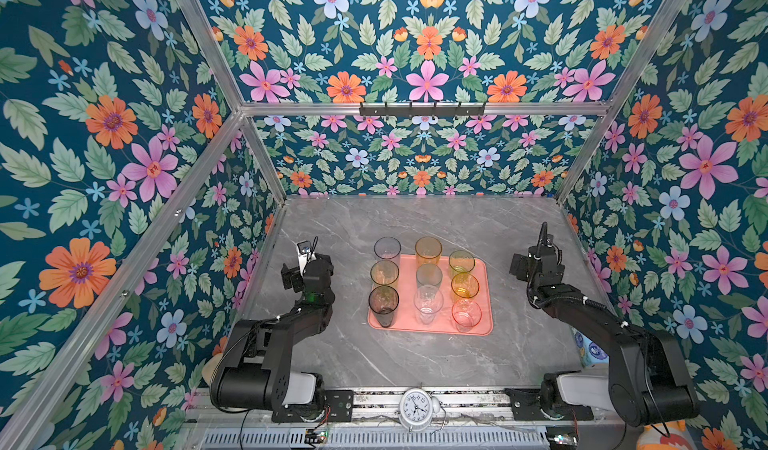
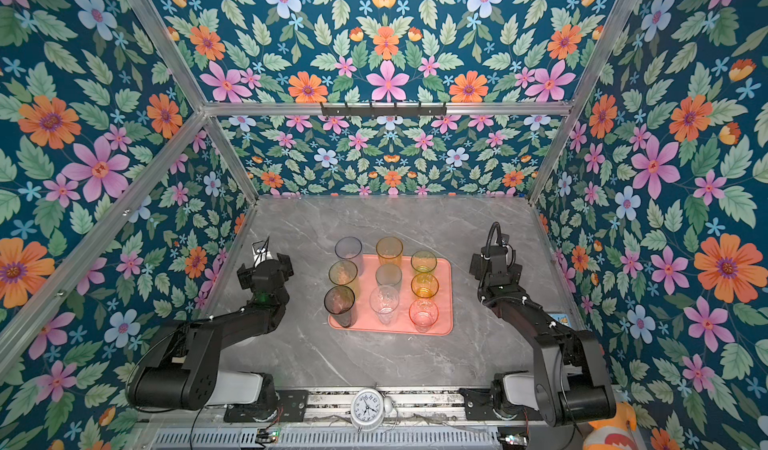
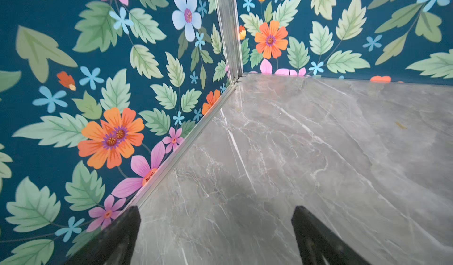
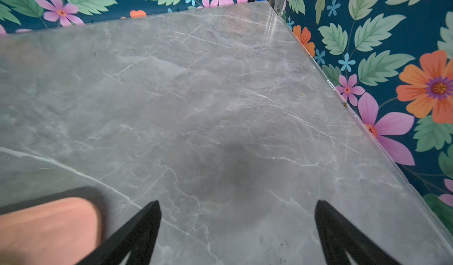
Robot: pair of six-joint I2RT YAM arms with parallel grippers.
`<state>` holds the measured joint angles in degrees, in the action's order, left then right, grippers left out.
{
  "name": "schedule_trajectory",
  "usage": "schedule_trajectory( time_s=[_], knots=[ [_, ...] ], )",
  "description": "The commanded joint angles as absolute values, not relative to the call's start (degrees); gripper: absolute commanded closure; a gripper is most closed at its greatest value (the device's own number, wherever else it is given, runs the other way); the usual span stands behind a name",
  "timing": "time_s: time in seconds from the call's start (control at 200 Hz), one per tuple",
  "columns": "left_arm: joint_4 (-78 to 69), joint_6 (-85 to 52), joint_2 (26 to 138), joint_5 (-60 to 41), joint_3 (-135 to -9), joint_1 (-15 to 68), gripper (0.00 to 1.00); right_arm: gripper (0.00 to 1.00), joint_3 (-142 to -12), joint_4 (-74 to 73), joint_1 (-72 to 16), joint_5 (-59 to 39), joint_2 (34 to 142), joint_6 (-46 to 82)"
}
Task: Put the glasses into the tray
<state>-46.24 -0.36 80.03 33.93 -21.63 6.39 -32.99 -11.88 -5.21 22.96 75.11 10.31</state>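
Alarm clock (image 1: pixel 417 409) on the front rail, out of the way, no risk.

Worktop (image 1: pixel 415 360) bare on the near side. The tray (image 1: pixel 440 328) sits mid-worktop and the glasses (image 1: pixel 429 276) stand upright on it in three rows of three, so the task looks done or nearly so.

Near row is a smoky grey glass (image 1: pixel 383 304), a clear glass (image 1: pixel 428 302) and a pink glass (image 1: pixel 466 315). The grey one's base is close to the tray's near-left corner, so a bump to the tray could walk it over the low rim.

The rows are packed tight, rims near or touching. Reaching in with wide jaws would likely clip a neighbour. The left column is tall and tapered, so it probably tips easily and could domino.

Left end effector (image 3: pixel 215 210): jaws fully apart, holding nothing, over bare worktop well apart from the tray. Right end effector (image 4: pixel 237 202): same, wide open and empty. The tray corner shows near its finger in the wrist view, so an inward sweep could shove the tray.

Far row: the grey-purple glass (image 1: pixel 387 249) and the amber glass (image 1: pixel 428 250) stand at the far rim. Can't tell whether their bases are fully inside. If one sits on the rim, it could rock off.
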Motion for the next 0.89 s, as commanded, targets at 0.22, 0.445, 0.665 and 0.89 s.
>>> schedule_trajectory(
  time_s=[0.22, 0.445, 0.665, 0.89],
  knots=[
    [-60.9, -1.1, 81.5, 17.1, -15.7, 3.3, 0.01, 0.01, -24.8, -34.1, -1.5, 18.2, 77.0, 6.5],
    [-63.2, -0.8, 81.5, 13.7, -14.5, 2.8, 0.01, 0.01, -19.4, -46.6, -1.6, 14.7, 80.3, 5.1],
    [-75.8, -1.2, 87.8, 11.9, -11.3, 2.6, 0.01, 0.01, -15.9, -57.6, -1.4, 12.3, 84.5, 3.4],
    [-72.6, -2.7, 91.5, 16.1, -14.6, 2.6, 0.01, 0.01, -16.5, -54.4, -1.2, 12.4, 83.3, 4.4]
  ],
)
